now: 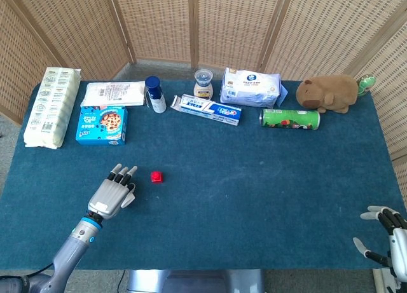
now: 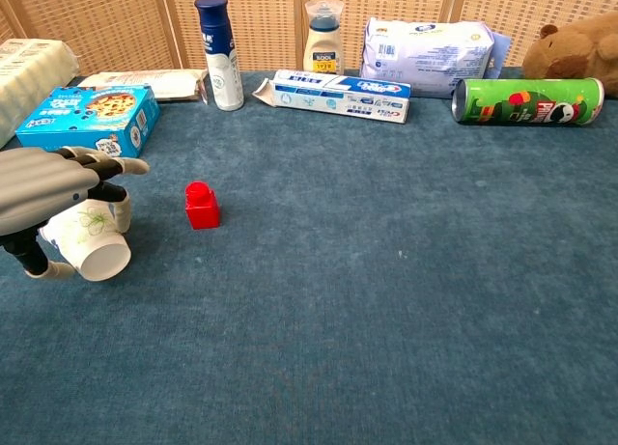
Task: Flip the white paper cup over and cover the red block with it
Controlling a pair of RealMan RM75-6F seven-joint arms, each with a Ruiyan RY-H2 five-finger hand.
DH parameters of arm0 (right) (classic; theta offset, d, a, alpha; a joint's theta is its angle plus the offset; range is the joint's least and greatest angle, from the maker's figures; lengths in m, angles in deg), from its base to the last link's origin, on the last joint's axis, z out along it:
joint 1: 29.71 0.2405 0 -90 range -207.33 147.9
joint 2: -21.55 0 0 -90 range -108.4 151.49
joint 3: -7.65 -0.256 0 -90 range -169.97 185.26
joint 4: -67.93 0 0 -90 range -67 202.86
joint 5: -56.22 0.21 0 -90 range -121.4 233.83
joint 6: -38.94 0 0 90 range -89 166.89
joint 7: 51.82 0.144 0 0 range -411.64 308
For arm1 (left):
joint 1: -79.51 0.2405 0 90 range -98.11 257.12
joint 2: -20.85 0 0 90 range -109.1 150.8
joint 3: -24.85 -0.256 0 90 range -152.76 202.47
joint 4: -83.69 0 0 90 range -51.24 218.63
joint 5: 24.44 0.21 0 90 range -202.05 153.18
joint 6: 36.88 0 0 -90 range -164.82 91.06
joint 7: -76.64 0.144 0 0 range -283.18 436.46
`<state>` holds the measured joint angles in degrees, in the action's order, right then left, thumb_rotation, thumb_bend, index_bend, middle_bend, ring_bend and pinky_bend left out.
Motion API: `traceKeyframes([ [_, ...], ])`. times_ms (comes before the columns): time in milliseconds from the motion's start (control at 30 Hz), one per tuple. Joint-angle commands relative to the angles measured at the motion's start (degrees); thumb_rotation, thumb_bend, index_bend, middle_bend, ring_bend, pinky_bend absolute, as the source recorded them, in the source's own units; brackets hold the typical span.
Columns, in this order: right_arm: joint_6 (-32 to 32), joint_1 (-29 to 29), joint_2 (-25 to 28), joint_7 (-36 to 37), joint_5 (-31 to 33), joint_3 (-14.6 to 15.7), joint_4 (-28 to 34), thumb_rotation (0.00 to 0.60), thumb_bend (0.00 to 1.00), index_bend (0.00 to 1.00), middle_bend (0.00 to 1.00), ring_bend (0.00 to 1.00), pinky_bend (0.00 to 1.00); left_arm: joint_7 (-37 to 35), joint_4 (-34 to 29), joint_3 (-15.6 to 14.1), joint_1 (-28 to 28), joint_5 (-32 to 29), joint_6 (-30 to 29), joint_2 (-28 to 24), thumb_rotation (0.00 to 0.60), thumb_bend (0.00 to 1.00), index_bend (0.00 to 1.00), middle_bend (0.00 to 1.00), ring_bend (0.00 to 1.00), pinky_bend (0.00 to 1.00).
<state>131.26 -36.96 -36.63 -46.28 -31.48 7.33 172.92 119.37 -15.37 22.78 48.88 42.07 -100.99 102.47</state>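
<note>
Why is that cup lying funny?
The white paper cup with a leaf print is tipped on its side under the left hand, base facing the camera, not yet over the small red block.

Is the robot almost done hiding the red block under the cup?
Not yet. The left hand already holds the white paper cup, tipped on its side with its closed base facing the camera. The red block sits uncovered on the blue table, apart from the cup. Still left: turning the cup mouth-down and setting it over the block. The right hand waits empty at the table's edge.
</note>
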Motion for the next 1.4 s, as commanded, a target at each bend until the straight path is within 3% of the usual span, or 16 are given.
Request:
traceKeyframes([
  [33,0.12,-0.08,-0.05,0.14,-0.01,-0.01,-0.09,0.6,0.26,0.38,0.3,0.23,0.29,0.33,0.06,-0.05,0.02,0.06,-0.19,0.07,0.571,0.21,0.47,0.0,0.0,0.05],
  [400,0.93,-0.49,0.05,0.31,-0.57,0.07,-0.05,0.6,0.26,0.38,0.3,0.23,0.29,-0.49,0.28,-0.09,0.5,0.0,-0.52,-0.08,0.572,0.22,0.59,0.01,0.0,0.05],
  [633,1.32,-0.65,0.16,0.59,-0.95,0.1,0.04,0.6,0.26,0.38,0.3,0.23,0.29,-4.57,-2.23,1.04,1.01,0.16,-0.83,-1.32,0.576,0.22,0.6,0.02,0.0,0.05],
  [833,1.3,-0.55,0.04,0.94,-1.09,0.0,-0.13,0.6,0.26,0.38,0.3,0.23,0.29,-19.28,-8.54,5.51,1.21,-1.93,2.06,-6.29,0.571,0.24,0.6,0.03,0.0,0.05],
  [1033,1.05,-0.28,-0.2,1.13,-1.26,-0.12,-0.34,0.6,0.26,0.38,0.3,0.23,0.29,-39.02,-12.72,10.51,2.07,-3.24,5.91,-11.08,0.568,0.24,0.6,0.03,0.0,0.05],
  [1400,0.75,-0.07,-0.56,0.78,-1.24,-0.14,-0.25,0.6,0.26,0.38,0.3,0.23,0.29,-70.51,-9.26,16.92,0.94,-6.46,21.28,-13.37,0.563,0.24,0.6,0.04,0.0,0.05],
])
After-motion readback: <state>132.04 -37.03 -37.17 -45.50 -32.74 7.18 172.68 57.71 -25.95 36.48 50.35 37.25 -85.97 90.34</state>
